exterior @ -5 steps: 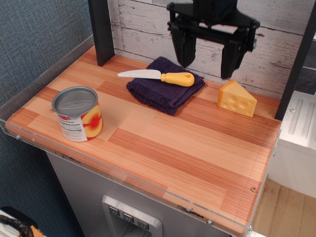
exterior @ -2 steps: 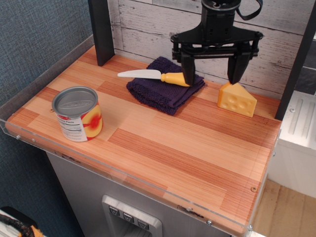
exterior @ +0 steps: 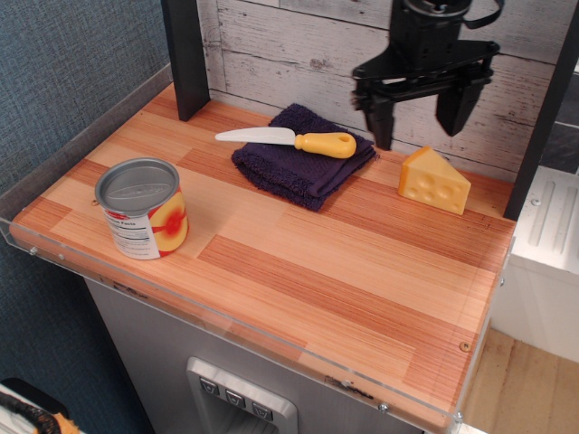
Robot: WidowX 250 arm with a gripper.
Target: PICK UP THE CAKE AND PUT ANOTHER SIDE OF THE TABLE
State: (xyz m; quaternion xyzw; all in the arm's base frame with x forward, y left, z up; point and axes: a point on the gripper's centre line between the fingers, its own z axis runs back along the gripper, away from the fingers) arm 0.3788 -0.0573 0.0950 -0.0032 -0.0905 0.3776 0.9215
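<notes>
Black two-finger gripper [exterior: 419, 115]: wide open, empty, above yellow-orange dimpled plastic cake wedge [exterior: 434, 180] at striped wood-grain table [exterior: 362, 271] back right. Centre over wedge, descend straight, straddle flat faces, close gently before lifting.

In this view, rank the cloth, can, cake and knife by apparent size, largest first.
1. purple cloth
2. can, though it sits nearer the camera
3 and 4. toy knife and cake: too close to rank, one long and thin, the other compact
</notes>
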